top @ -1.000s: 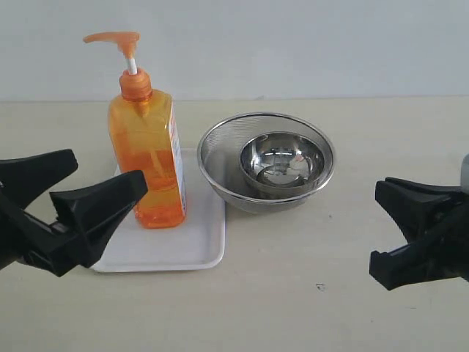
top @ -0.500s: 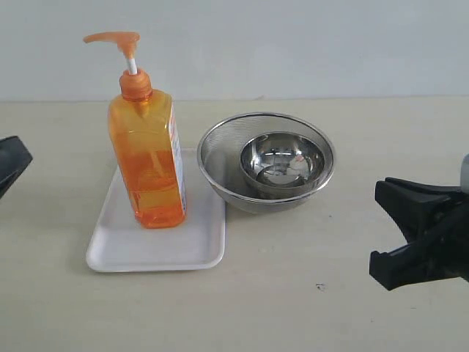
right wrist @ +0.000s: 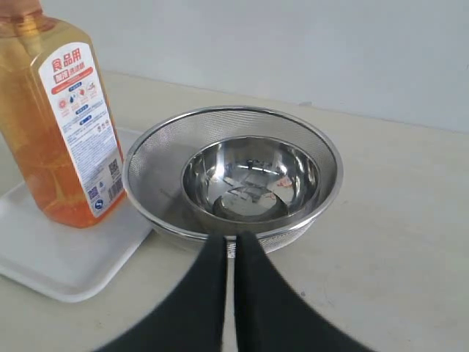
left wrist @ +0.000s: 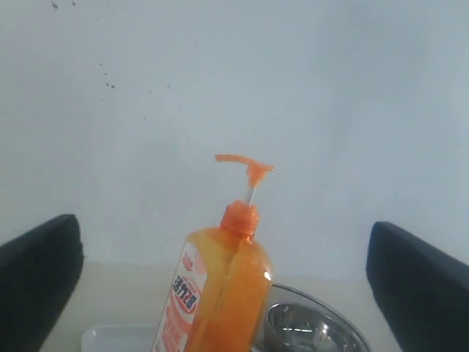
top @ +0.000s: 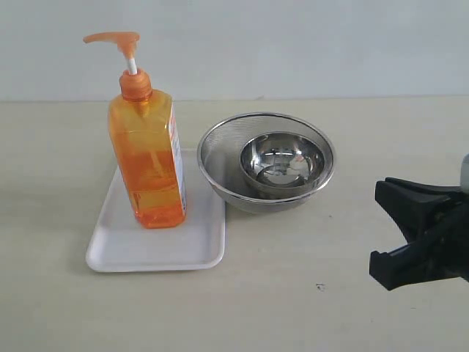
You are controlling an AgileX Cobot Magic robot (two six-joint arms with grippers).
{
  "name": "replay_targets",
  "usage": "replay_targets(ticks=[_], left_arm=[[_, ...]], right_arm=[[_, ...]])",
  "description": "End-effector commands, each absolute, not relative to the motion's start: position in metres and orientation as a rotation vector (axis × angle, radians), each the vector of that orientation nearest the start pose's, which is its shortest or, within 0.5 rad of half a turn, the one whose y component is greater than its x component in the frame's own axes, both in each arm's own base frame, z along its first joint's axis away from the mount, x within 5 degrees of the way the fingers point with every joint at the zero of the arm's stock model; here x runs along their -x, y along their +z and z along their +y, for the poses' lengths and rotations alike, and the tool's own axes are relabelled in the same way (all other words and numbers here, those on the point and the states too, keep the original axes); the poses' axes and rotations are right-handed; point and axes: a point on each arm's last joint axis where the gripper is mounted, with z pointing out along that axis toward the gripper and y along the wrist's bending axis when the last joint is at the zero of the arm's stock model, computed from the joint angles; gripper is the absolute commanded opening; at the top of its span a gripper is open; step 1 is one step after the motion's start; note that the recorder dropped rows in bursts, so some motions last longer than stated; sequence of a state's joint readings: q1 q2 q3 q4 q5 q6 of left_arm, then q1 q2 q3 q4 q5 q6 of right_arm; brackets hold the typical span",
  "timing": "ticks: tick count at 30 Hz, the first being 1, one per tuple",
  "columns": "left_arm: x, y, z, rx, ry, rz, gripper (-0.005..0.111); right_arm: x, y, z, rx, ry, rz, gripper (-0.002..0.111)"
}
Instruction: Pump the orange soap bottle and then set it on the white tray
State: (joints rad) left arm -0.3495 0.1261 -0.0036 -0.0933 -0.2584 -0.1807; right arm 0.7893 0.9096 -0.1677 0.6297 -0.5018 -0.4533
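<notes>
The orange soap bottle (top: 150, 158) is clear orange, its stem (top: 132, 67) white, its white label (right wrist: 80, 125) printed red and blue. The white tray (top: 128, 249) is plain. Mesh bowl (top: 220, 158) and inner bowl (top: 282, 165) gleam silver. My right claw (right wrist: 230, 246) is black, the table (top: 293, 301) beige.

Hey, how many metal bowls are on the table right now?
2. A wide mesh bowl sits beside the white tray, on its right in the exterior view, and a smaller shiny steel bowl rests inside it. No others show, and none looks hidden.
</notes>
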Motion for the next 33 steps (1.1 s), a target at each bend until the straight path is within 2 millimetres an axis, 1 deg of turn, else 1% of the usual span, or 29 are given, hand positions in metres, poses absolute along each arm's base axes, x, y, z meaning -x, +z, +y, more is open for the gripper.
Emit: replay_targets(ticks=[1, 4, 13, 16, 20, 26, 33], left_arm=[[-0.056, 0.223, -0.017, -0.011, -0.475, 1.402, 0.098], [-0.054, 0.218, -0.015, 0.006, -0.447, 1.440, 0.098], [-0.056, 0.207, -0.009, 0.101, -0.341, 1.559, 0.098], [-0.056, 0.199, -0.007, 0.127, -0.284, 1.644, 0.098], [-0.054, 0.183, -0.005, 0.053, -0.154, 1.814, 0.098], [-0.053, 0.182, -0.005, 0.025, -0.118, 1.836, 0.098], [-0.053, 0.181, -0.005, 0.024, -0.118, 1.845, 0.098]], right_arm=[[-0.126, 0.213, 0.090, 0.403, 0.385, 1.768, 0.000], [-0.126, 0.213, 0.090, 0.403, 0.385, 1.768, 0.000], [-0.126, 0.213, 0.090, 0.402, 0.384, 1.767, 0.000], [-0.126, 0.213, 0.090, 0.402, 0.384, 1.767, 0.000], [-0.126, 0.213, 0.090, 0.402, 0.384, 1.767, 0.000], [-0.126, 0.213, 0.090, 0.402, 0.384, 1.767, 0.000], [-0.126, 0.213, 0.090, 0.402, 0.384, 1.767, 0.000]])
